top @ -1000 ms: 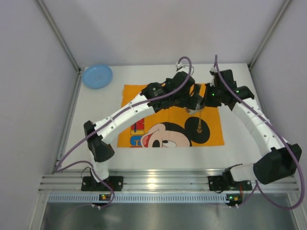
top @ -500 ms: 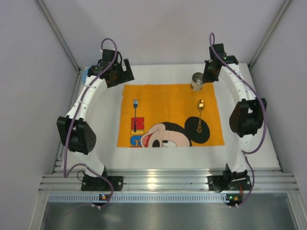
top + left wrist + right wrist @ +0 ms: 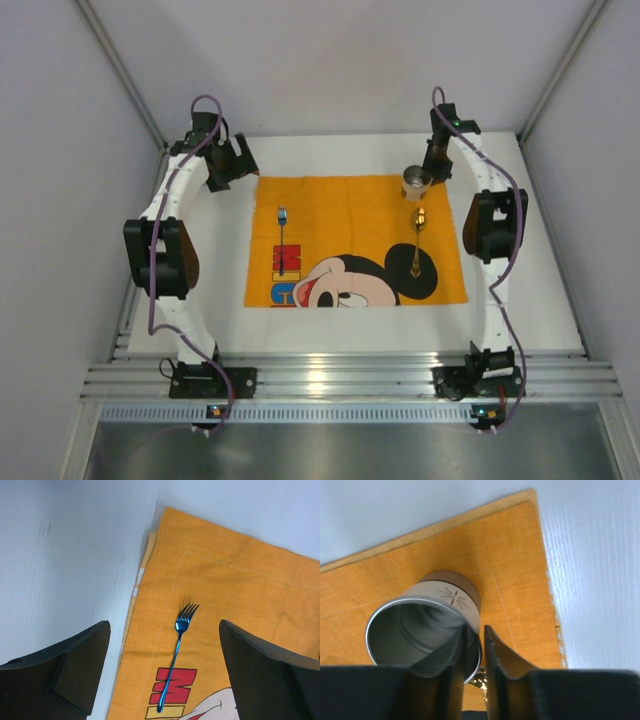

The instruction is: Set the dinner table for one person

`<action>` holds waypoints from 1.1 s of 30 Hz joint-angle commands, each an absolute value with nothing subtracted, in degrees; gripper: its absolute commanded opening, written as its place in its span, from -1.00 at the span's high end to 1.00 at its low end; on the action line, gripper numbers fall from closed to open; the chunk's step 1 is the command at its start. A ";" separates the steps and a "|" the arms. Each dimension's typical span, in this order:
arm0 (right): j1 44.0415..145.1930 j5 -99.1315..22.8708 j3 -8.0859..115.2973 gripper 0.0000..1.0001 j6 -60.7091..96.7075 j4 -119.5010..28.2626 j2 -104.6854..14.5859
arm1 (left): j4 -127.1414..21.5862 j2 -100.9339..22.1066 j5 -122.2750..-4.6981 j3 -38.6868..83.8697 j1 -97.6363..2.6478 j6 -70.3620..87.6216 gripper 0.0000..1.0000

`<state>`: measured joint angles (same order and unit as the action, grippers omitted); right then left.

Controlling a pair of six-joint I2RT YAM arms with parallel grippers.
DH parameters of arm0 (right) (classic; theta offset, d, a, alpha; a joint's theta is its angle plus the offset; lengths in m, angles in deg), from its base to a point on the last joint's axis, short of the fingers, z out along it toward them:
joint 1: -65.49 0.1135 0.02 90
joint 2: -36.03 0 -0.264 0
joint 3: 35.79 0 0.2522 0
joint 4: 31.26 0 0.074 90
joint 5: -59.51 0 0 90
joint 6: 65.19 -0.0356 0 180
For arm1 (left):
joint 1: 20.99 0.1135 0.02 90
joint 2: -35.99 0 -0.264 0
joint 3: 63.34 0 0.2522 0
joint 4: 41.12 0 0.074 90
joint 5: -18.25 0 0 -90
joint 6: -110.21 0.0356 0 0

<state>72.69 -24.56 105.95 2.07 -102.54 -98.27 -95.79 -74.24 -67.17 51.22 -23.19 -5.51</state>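
The white dinner table [image 3: 515, 300] carries an orange Mickey Mouse cloth [image 3: 355, 215]. A blue fork [image 3: 282, 240] lies on the cloth's left side and a gold spoon [image 3: 417, 240] on its right. My right gripper [image 3: 428, 170] is opening at the rim of a metal cup [image 3: 415, 183] at the cloth's far right corner. In the right wrist view one finger is inside the cup [image 3: 427, 625] and one outside, at the gripper [image 3: 475, 630]. My left gripper [image 3: 232, 160] is open and empty over the far left corner, and the fork [image 3: 177, 650] shows below the gripper [image 3: 162, 630].
A ribbed aluminium rail [image 3: 320, 385] runs along the near edge. Grey walls enclose the table on the left, right and far sides. No plate is in view; my left arm [image 3: 185, 180] covers the far left corner.
My left arm has swung from the cloth's middle out to its far left corner. The fork now lies on the cloth. The cup has come down by the spoon. The blue plate is now hidden.
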 commanded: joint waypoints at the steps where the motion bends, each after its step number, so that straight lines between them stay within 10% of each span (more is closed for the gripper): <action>1: 72.35 -24.95 108.66 0.48 0.73 -103.21 -99.93 | -93.20 -76.06 -64.98 53.69 -21.44 -5.28 -0.89; 9: 71.64 -27.23 110.06 -0.66 0.64 -104.00 -98.37 | -94.96 -80.99 -69.45 59.49 -17.75 -7.73 -0.87; 33: 72.52 -29.17 66.57 -0.76 1.61 -103.03 -51.34 | -77.04 -90.05 -86.16 53.36 -11.51 -31.88 -0.92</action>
<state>72.45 -29.65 69.56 1.70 -103.87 -53.59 -84.53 -92.01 -84.26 57.36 -13.62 -24.72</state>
